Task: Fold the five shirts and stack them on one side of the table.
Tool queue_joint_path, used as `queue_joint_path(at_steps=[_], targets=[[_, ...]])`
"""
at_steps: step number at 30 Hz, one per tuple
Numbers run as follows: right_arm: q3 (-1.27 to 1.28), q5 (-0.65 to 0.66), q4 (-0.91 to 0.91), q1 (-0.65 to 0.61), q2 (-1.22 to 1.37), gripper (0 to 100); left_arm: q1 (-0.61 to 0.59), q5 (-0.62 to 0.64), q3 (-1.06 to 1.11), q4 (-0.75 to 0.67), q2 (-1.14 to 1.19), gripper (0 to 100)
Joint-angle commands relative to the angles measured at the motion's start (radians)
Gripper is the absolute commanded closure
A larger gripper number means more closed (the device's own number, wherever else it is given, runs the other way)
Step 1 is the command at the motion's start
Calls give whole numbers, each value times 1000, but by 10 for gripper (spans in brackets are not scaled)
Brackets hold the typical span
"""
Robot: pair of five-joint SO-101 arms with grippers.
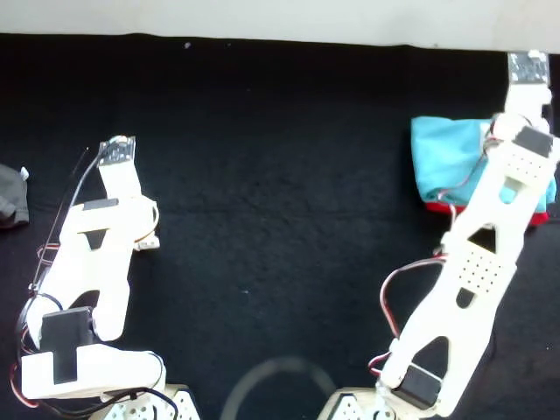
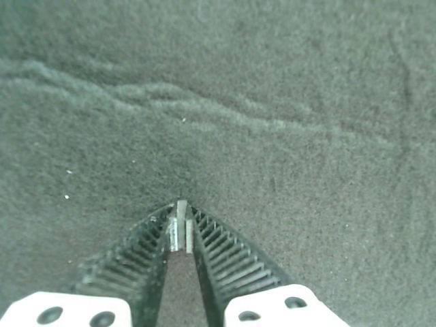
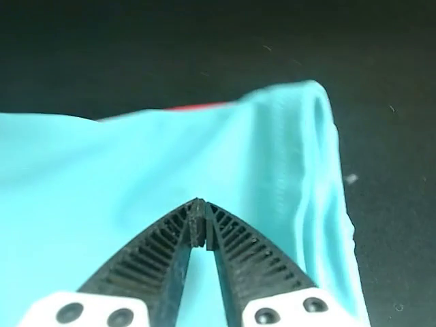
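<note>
Shirt stack sits at about 2 o'clock on the table, near the far right edge. The turquoise shirt (image 1: 446, 162) is on top and a red shirt (image 1: 440, 207) shows only as a thin strip under its near edge.

Right gripper (image 3: 199, 231) hangs directly over the turquoise shirt with its claw tips together. I see no fabric pinched between them. Left gripper (image 2: 178, 235) is at roughly 9 o'clock, claw also closed, over bare black table cover (image 1: 280, 175). A grey cloth (image 1: 9, 197), possibly another shirt, lies at the far 9 o'clock edge, well apart from the stack.

Risks from here:
- The ribbed tips could snag the top layer on lift-off and drag the fold open. The knit is thin, soft and already rippled along one side.
- The turquoise edge is rounded and loose, not creased flat, so a sideways nudge could shear it off the red shirt below.
- The black cover is a fuzzy felt-like cloth with shallow wrinkles. A shirt dragged across it would bunch rather than slide.
- The stack is close to the table edge — pushing outward could tip it over.

Count looks short of five, so I judge the task is partway done.
</note>
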Motion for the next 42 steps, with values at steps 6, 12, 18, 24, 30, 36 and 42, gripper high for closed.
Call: queue_joint_path(at_steps=[6, 12, 18, 24, 30, 36, 42], targets=[[-160, 14, -67, 91, 84, 992, -2, -6, 1, -21, -13, 990], [-188, 9, -71, 84, 122, 992, -2, -6, 2, -21, -13, 990], [-344, 9, -64, 74, 94, 992, -2, -6, 2, -21, -13, 990], [-328, -58, 44, 73, -68, 992, -2, -6, 2, -21, -13, 990], [-326, -292, 272, 35, -294, 992, -2, -6, 2, -21, -13, 990], [-326, -365, 581, -119, -473, 992, -2, -6, 2, -21, -13, 989], [-320, -364, 581, -232, -651, 992, -2, -6, 1, -21, -13, 988]])
